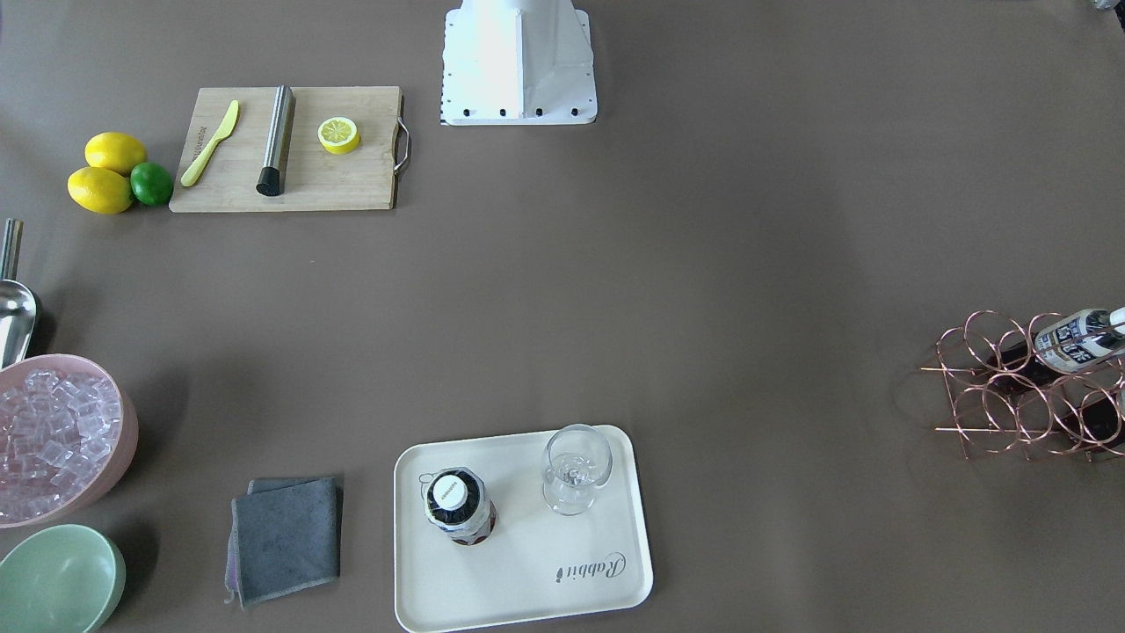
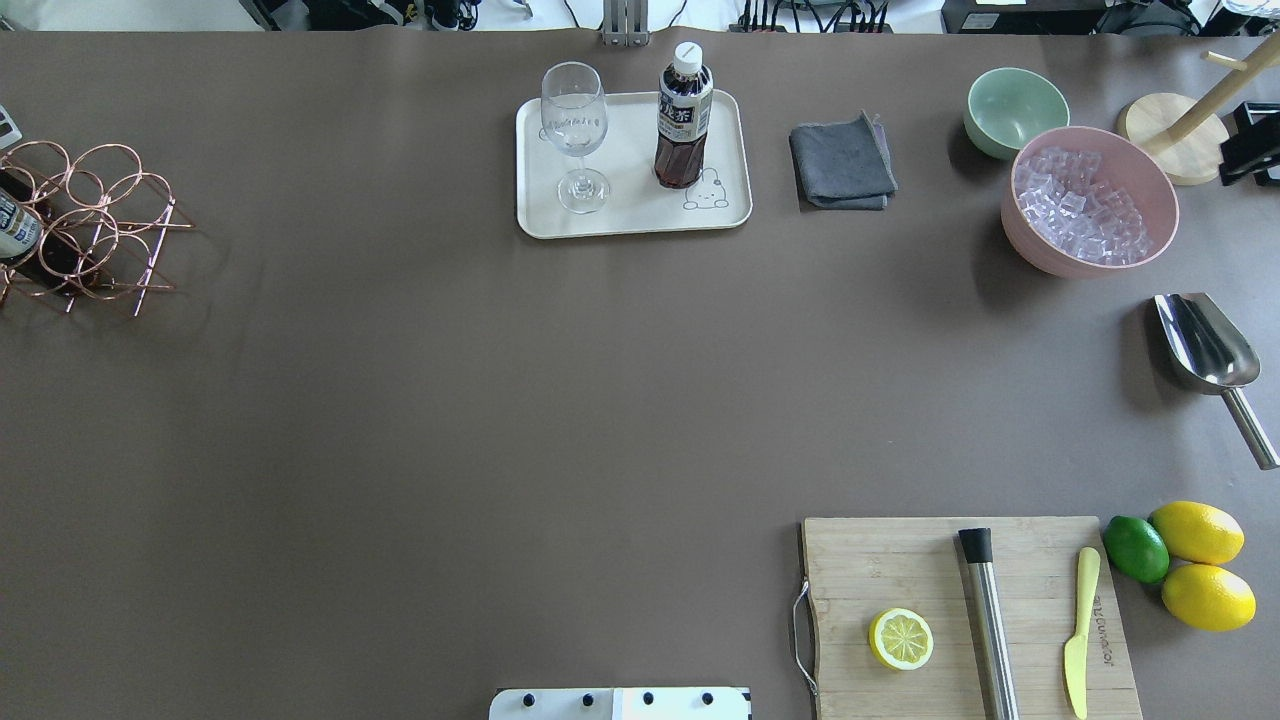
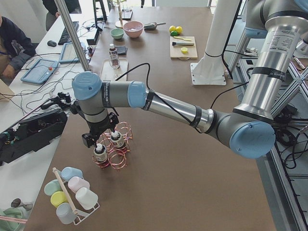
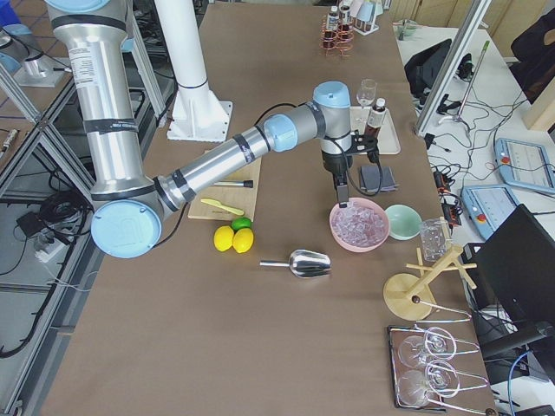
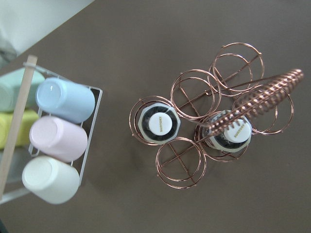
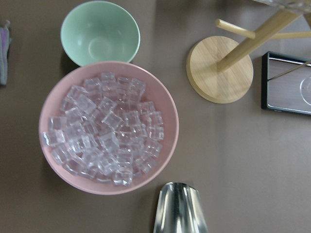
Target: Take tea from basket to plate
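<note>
The brown table (image 2: 500,400) runs wide under me. My left arm (image 3: 168,108) reaches far from the plate (image 2: 640,205), to the table's end on my left. There my left gripper (image 3: 98,138) hangs over the basket (image 5: 257,97); its jaws are parted. My right gripper (image 4: 342,199) hangs over the pink bowl of ice (image 6: 109,128), off the plate's other side, and its jaws are parted too. The tea (image 2: 683,125) stands upright on the plate, beside a wine glass (image 2: 575,130). Two alike bottles (image 5: 161,124) sit capped in basket cells, well apart from the plate.
</note>
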`<move>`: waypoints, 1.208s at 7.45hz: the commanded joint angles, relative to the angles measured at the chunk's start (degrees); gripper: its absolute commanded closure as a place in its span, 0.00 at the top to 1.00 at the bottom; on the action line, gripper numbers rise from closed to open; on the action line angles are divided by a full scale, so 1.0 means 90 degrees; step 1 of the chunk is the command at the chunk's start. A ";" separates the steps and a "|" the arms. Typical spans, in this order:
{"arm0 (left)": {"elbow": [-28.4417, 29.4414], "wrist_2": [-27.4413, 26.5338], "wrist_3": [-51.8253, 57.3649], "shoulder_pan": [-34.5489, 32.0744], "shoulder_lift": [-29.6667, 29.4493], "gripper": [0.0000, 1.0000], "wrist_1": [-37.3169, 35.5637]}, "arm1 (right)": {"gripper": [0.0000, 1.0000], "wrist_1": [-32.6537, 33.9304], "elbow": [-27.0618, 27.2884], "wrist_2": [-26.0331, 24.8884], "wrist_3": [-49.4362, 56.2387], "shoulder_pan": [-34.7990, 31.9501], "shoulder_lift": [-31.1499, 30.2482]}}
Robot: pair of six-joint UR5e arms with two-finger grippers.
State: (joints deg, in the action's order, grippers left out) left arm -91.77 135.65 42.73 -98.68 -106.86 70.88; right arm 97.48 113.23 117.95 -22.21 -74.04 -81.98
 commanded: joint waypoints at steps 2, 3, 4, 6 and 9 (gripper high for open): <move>0.0321 0.0502 -0.1573 -0.0100 0.0623 0.98 0.0074 | 1.00 0.1834 -0.0255 0.1207 0.3234 -0.1827 -0.0343; 0.0768 0.0687 -0.1612 -0.0100 0.0623 0.98 0.0296 | 1.00 0.1748 -0.0480 0.1627 0.3297 -0.1967 -0.0731; 0.1227 0.0718 -0.1825 -0.0080 0.0604 0.98 0.0734 | 1.00 0.1728 -0.0820 0.1757 0.3307 -0.1969 -0.0861; 0.1670 0.0699 -0.2857 0.0094 0.0614 0.98 0.1867 | 1.00 0.0768 -0.1630 0.1816 0.3297 -0.1969 -0.1114; 0.1583 0.0689 -0.3643 0.0407 0.0652 0.98 0.2016 | 1.00 0.0058 -0.1938 0.1933 0.3229 -0.1969 -0.1067</move>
State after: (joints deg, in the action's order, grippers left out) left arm -77.31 141.91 13.66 -96.65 -101.27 87.70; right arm 100.31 96.22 134.65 7.14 -91.74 -91.83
